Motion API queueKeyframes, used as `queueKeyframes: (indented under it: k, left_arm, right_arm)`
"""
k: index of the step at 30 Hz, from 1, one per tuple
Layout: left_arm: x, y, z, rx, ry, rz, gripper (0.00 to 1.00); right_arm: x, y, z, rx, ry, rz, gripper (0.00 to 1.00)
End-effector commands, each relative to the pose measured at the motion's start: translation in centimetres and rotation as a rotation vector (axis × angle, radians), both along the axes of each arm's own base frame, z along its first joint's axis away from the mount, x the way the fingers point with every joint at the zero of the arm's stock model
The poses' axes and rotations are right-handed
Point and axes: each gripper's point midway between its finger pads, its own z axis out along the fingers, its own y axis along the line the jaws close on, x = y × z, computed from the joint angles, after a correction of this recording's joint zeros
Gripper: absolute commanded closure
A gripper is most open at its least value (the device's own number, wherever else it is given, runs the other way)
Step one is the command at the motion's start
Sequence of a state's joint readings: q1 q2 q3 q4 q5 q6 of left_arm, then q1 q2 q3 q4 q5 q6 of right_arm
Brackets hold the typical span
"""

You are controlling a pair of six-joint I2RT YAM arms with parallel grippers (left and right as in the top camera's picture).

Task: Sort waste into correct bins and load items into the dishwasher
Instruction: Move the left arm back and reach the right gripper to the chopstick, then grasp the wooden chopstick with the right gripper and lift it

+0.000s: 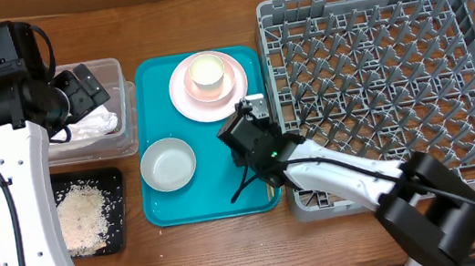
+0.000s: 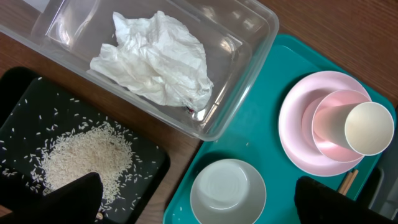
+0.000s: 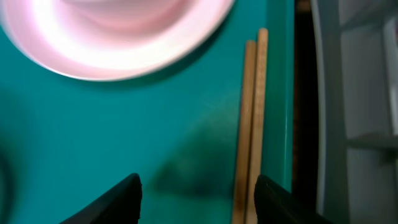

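Note:
A crumpled white napkin (image 2: pixel 155 59) lies in the clear tub (image 1: pixel 123 102). Loose rice (image 2: pixel 87 155) lies in the black tray (image 1: pixel 111 182). The sauce packet does not show clearly. On the teal tray (image 1: pixel 214 200) stand the pink plate (image 1: pixel 188 103) with the cream cup (image 1: pixel 207 73) on it, and the whitish bowl (image 1: pixel 168 164). My left gripper (image 1: pixel 84 87) is open and empty, high above the tub; in its wrist view (image 2: pixel 205 205) it looks down on the bowl (image 2: pixel 227 190). My right gripper (image 3: pixel 196 199) is open, low over the teal tray, with the wooden chopsticks (image 3: pixel 252 124) between its fingers, close to the right one.
The grey dish rack (image 1: pixel 388 86) stands to the right, its left wall close beside the teal tray's right rim and my right gripper (image 1: pixel 244 150). The tub and black tray sit at the left, one behind the other, on the wooden table.

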State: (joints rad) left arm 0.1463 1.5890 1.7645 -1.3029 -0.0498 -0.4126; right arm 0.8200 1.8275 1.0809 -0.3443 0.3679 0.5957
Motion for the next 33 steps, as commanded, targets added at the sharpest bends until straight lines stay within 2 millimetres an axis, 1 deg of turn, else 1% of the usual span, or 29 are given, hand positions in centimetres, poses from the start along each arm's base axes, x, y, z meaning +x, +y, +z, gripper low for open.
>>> queueKeyframes:
  k: [1,7,10,12,15,18,23,26,29,33]
  left_arm:
    - [0.1,0.3,0.5,0.009,-0.013,0.001,0.0]
    - [0.1,0.2,0.5,0.009,-0.013,0.001,0.0]
    - [0.1,0.3,0.5,0.009,-0.013,0.001,0.0]
    - [0.1,0.3,0.5,0.009,-0.013,0.001,0.0]
    - [0.1,0.2,0.5,0.009,-0.013,0.001,0.0]
    - [0.1,0.3,0.5,0.009,-0.013,0.001,0.0]
    - [0.1,0.3,0.5,0.009,-0.013,0.001,0.0]
    - [0.1,0.3,0.5,0.009,-0.013,0.001,0.0]
    - [0.1,0.3,0.5,0.009,-0.013,0.001,0.0]
    - [0.1,0.2,0.5,0.009,-0.013,0.001,0.0]
  right_arm:
    - [0.6,-0.4,-0.6,-0.038,-0.025,-0.033,0.4]
    - [0.2,-0.1,-2.1,-0.028,0.018,-0.036,0.4]
    - [-0.2,0.0,-3.3,-0.011,0.055,-0.055,0.4]
    - [-0.5,0.5,-3.5,0.012,0.079,-0.04,0.4]
    - [-1.3,1.8,-3.7,0.082,0.132,-0.017,0.41]
    - [-1.7,2.2,-3.8,0.111,0.155,-0.019,0.41]
    - [-1.6,2.5,-3.5,0.12,0.154,-0.014,0.51]
    - [-1.4,2.7,-2.7,0.122,0.147,-0.008,0.58]
    - [-1.3,2.9,-2.2,0.109,0.142,0.014,0.6]
    - [-1.4,2.7,-2.4,0.1,0.15,0.014,0.61]
